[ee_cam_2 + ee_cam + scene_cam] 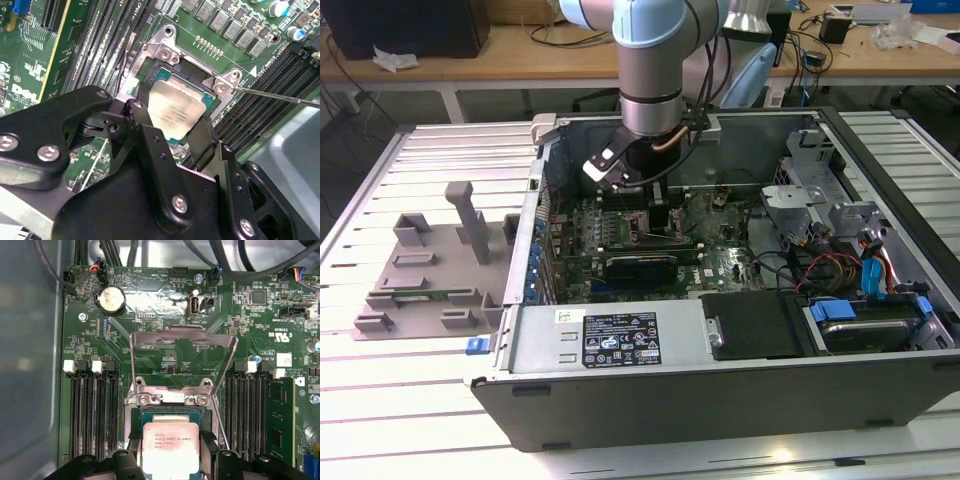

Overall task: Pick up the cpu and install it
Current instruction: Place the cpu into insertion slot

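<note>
**A:** What do we read first, going by size?

**B:** In the exterior view, the slatted desk (430, 150) carries the open computer case (720, 390). The arm (655, 70) reaches down into the case. A grey tray (420, 265) lies on the desk outside the case, toward the exterior view's left.

**A:** What is hidden or hard to make out?

**B:** In that view the arm's wrist covers the socket area of the motherboard (720, 262). The hand (638, 195) blends into the dark parts around it. In the second wrist view the hand's black body masks much of the board. In the first wrist view the picture's border cuts off one edge of the cpu (171, 447).

**A:** How does the hand stand?

**B:** In both wrist views its fingers (126, 460) are narrowed to the cpu's width. They press on two opposite edges, so we read the hand as gripping the chip.

**A:** And where is the cpu?

**B:** It is over the socket, just beside the hinge of the raised socket frame (182, 331). The socket's rim shows along one side. We cannot tell whether the chip is seated or held just above.
</note>
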{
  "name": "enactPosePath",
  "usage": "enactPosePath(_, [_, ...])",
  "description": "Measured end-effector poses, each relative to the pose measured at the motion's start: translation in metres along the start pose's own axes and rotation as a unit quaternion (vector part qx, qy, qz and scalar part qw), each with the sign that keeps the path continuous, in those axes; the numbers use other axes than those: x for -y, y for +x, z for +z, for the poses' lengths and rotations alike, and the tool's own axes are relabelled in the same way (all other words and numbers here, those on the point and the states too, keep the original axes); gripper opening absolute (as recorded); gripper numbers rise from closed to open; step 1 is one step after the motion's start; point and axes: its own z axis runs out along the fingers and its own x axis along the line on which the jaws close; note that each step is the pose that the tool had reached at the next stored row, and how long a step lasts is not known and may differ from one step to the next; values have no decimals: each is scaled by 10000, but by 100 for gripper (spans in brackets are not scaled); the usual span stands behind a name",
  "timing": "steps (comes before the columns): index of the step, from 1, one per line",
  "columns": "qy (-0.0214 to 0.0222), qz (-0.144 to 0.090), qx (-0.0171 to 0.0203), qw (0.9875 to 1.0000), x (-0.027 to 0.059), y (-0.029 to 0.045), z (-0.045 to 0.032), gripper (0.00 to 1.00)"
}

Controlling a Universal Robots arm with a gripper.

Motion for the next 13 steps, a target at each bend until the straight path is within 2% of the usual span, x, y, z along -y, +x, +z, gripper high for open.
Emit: enactPosePath(13, [1, 2, 1, 10000, -8, -9, 14, 55])
